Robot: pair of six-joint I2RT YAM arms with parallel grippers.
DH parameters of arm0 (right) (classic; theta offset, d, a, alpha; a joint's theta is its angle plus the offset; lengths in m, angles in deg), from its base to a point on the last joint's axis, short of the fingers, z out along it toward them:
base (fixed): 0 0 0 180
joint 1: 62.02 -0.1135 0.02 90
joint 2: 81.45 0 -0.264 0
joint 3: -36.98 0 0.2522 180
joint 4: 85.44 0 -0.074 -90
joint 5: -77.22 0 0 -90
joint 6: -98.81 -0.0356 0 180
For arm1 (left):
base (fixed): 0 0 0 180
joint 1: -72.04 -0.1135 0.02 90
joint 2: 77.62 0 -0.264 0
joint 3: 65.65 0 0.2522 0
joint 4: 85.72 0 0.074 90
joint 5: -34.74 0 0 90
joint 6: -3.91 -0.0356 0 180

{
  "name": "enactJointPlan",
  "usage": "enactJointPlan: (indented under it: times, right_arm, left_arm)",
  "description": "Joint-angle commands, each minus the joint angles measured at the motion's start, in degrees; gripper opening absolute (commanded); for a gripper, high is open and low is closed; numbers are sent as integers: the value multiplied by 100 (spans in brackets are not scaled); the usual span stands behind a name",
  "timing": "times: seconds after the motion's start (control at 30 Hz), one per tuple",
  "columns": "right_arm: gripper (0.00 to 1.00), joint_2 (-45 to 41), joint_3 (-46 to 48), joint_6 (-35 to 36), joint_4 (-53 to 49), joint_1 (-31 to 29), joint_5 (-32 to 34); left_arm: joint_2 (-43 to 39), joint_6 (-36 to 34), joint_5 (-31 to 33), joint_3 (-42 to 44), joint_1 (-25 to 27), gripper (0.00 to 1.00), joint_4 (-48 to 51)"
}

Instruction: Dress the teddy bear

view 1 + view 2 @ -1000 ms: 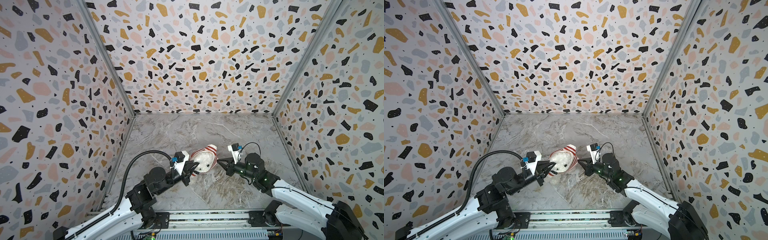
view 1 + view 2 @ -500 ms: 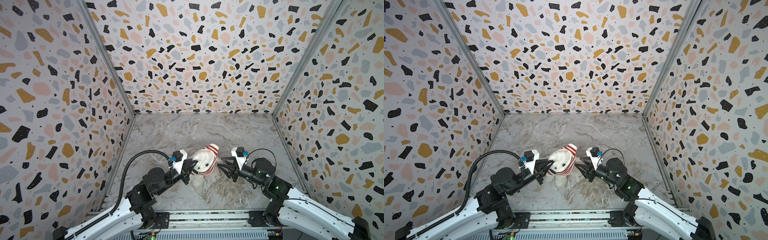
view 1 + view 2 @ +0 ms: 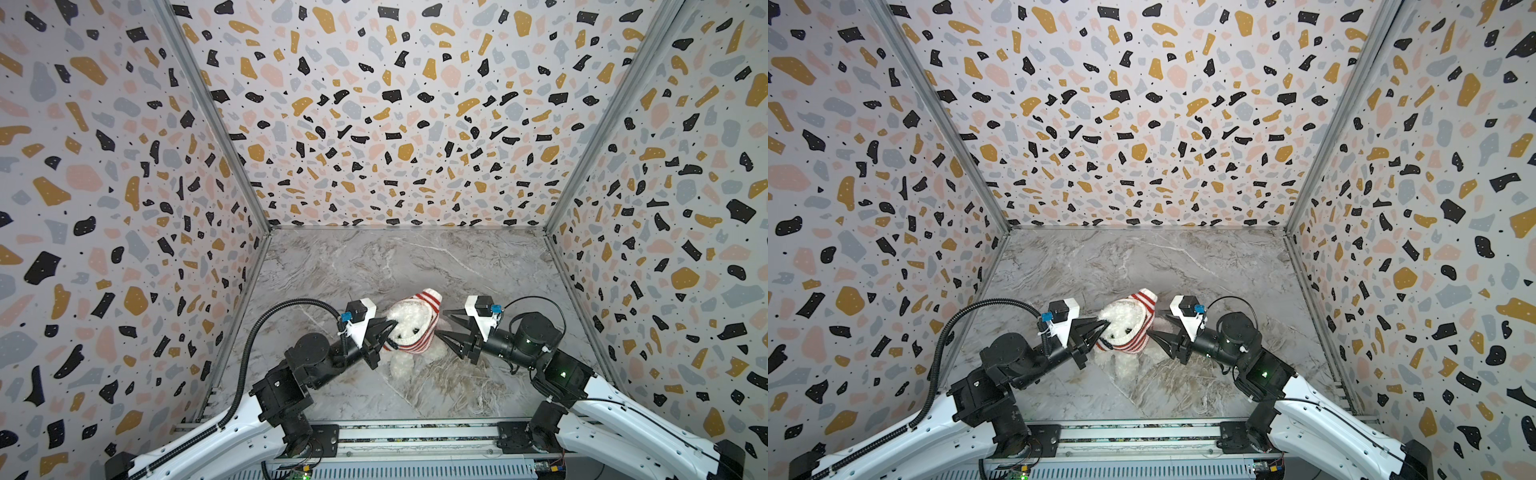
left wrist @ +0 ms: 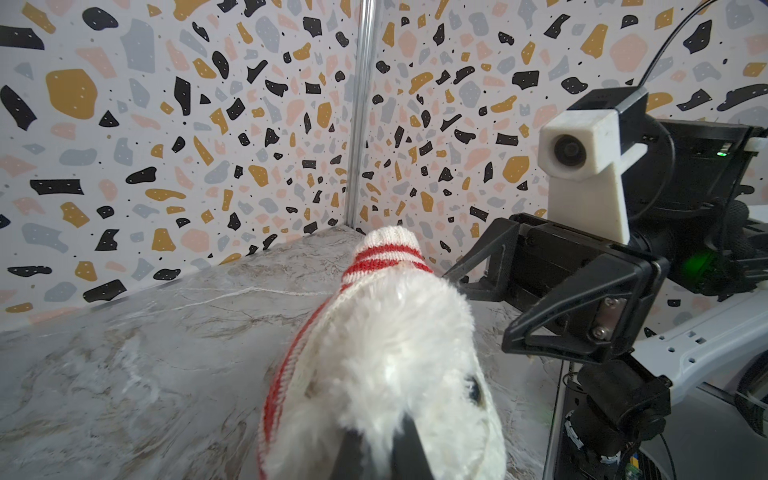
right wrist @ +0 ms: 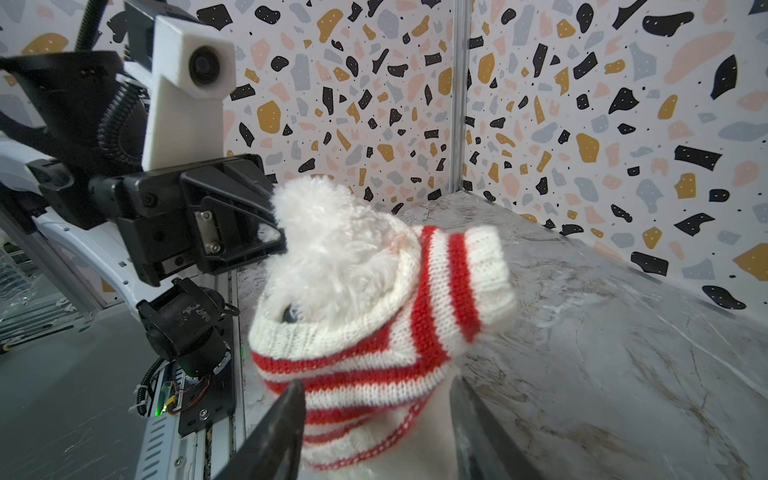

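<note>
The teddy bear is near the front middle of the marble surface, between the two arms, with its head raised and its white legs trailing down onto the surface. The red-and-white striped knit sweater is only partly on. In the right wrist view its ribbed edge runs across the face just under the dark eye, so the crown and one ear poke out bare while the rest bunches around the neck and shoulders. One sleeve sticks out empty toward the back wall. The left jaws are pressed together, pinching the fluffy fur at the bear's head, which the left wrist view shows from close up; this grip seems to be what props the toy up. The right jaws are spread and hold nothing, with their tips just beside the sweater on its right flank in both top views. Whether they brush the knit cannot be told. The step in hand looks like working the opening down over the head, and the job is well short of done because the arms are not in the sleeves. Next, the right jaws probably need to close on the knit edge alone, not on fur, and draw it down past the muzzle toward the body while the left grip steadies the head.
</note>
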Motion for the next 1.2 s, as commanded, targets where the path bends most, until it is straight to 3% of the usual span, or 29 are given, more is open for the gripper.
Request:
enactJointPlan:
  times: [0.0,0.13,0.3,0.53,0.77,1.17]
  right_arm:
    - [56,52,-242,32,207,-29,-1]
    - [57,244,-357,-98,170,-24,403]
    - [58,392,-522,-62,316,-164,130]
    - [58,873,-735,-2,107,-371,517]
    - [54,628,-402,-204,295,-371,717]
    - [50,998,-180,-237,611,-373,517]
  left_arm:
    - [-35,-69,225,-257,12,0,-428]
    - [46,-108,200,-244,19,0,-464]
    - [223,-156,442,-354,13,0,-399]
    - [317,-57,353,-305,19,0,-680]
    - [288,74,419,-387,14,0,-637]
    - [216,225,505,-343,22,0,-711]
